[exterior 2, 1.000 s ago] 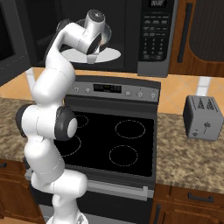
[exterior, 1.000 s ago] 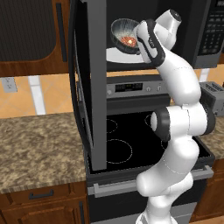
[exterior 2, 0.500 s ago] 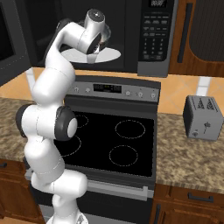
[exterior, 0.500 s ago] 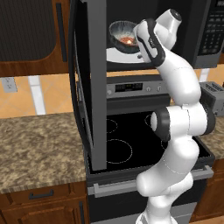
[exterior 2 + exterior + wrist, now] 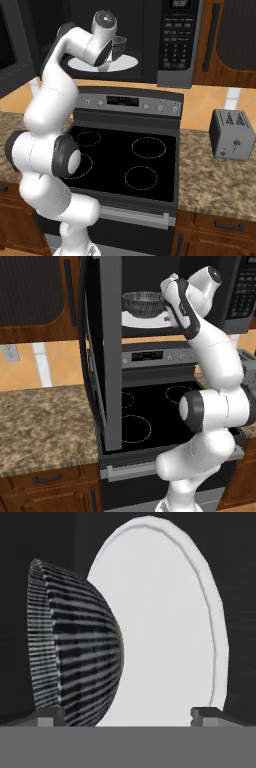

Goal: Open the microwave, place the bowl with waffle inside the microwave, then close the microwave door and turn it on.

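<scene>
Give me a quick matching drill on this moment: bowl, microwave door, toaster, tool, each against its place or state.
Things:
1. bowl
2. microwave door
3. toaster
4. tool

Place or state:
A. swung wide open over the stove's left side
B. open, fingers either side of the view, holding nothing
C. on the white turntable plate
D. on the counter right of the stove

Pairs: 1-C, 2-A, 3-D, 4-B

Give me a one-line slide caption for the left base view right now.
Microwave door swung open, glass bowl resting on the white turntable, open end effector beside it.
</scene>
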